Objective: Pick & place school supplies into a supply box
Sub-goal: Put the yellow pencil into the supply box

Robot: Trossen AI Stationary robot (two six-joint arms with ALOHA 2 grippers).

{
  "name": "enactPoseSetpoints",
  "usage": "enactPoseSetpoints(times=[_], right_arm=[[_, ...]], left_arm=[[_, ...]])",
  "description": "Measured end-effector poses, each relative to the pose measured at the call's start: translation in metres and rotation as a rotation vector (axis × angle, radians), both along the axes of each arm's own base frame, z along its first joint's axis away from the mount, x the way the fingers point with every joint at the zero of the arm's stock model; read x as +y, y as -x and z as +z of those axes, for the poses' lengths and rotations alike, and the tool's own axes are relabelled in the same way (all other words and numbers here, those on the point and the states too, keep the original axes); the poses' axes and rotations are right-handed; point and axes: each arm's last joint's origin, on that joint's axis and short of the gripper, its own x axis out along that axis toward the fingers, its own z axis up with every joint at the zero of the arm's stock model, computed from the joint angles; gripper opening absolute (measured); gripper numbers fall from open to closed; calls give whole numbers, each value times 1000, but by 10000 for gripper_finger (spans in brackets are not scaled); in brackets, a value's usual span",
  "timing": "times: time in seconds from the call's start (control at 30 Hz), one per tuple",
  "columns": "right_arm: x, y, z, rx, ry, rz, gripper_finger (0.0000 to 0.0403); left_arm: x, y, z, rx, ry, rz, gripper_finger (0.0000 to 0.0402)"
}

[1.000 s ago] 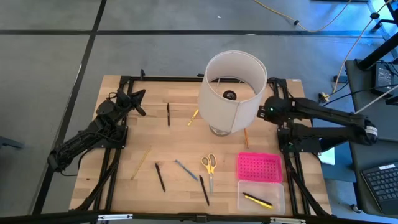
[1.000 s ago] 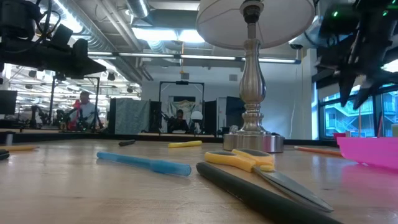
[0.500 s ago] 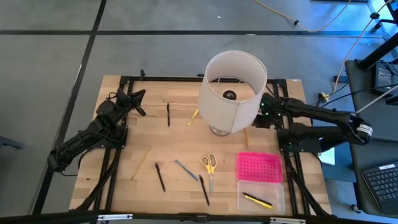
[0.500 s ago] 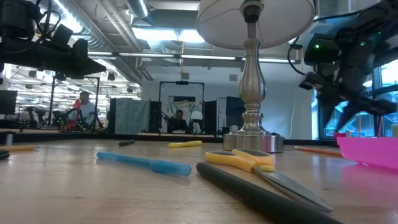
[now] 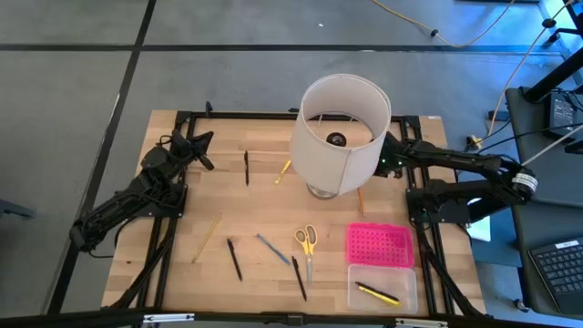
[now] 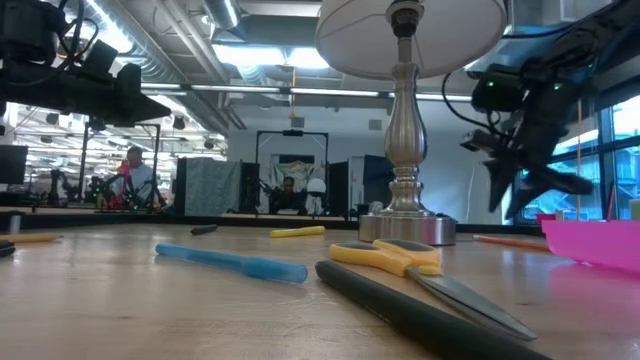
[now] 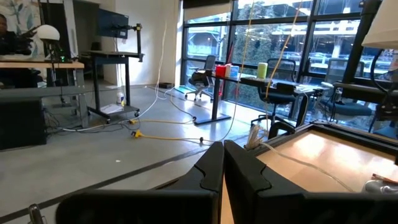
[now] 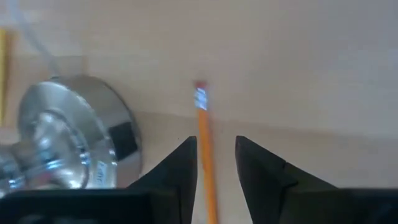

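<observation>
Tabletop clear box (image 5: 383, 289) holding pen (image 5: 377, 293)

Grey floor (image 5: 73, 82) crossed by dark lines. Tall windows (image 7: 273, 31), desks (image 7: 273, 84), office chair (image 7: 202, 78). Ceiling strip lights (image 6: 250, 55) on.

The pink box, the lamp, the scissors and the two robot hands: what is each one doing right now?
supply box: open, pink box beside it, one pen inside.
lamp: standing upright.
scissors: shut, flat on the table.
left gripper: shut, empty.
right gripper: open over an orange pencil.
</observation>
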Motion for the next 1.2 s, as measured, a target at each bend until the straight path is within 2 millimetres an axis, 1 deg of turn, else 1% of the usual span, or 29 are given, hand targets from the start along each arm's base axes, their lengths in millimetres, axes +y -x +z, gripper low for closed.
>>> enactPoseSetpoints(times=[0.13,0.27,0.43,0.57,0.7,1.03,1.2], right_arm=[[-7,-11,-3,-45,88,83,113],[-12,-17,-5,-70,128,111,113],[-12,-17,-8,-43,151,162,113],[-14,-17,-11,0,179,163,113],[-14,-19,-15,30,206,244,113],[-15,-21,-23,52,190,257,113],[-13,-26,-26,65,221,289,113]], left_arm=[[0,0,0,0,0,0,6],[0,0,0,0,0,0,6],[0,0,0,2,1,0,6],[0,0,-1,11,9,0,6],[0,0,-2,16,14,0,6],[0,0,-2,16,14,3,6],[0,0,-2,16,14,3,6]])
